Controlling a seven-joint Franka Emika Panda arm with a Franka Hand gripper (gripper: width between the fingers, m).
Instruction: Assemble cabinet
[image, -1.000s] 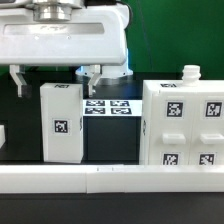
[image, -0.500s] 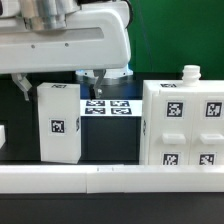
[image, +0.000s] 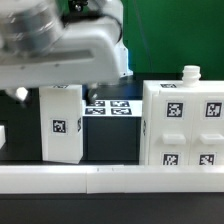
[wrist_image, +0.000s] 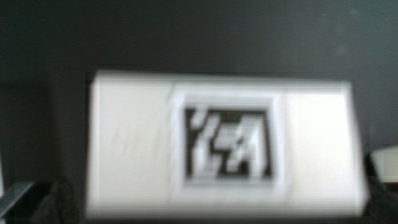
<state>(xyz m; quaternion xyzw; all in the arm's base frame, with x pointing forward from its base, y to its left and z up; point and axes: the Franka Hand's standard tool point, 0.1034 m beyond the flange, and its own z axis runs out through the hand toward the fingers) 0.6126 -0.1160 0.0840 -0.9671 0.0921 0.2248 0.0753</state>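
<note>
Evidently, the cabinet (image: 182, 122) is stood upright at the exterior view's right with its tagged face turned to the camera, presumably for tracking. Beside the cabinet, an upright white block (image: 62, 125) is overhung by the gripper (image: 52, 88), likely for a grasp from above. The fingers are spread, not pressed together.

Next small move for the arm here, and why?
Probably ease straight down toward the upright white block: its tagged face fills the blurred wrist view, so the arm seems to sit above it, and nothing looks gripped yet.
</note>
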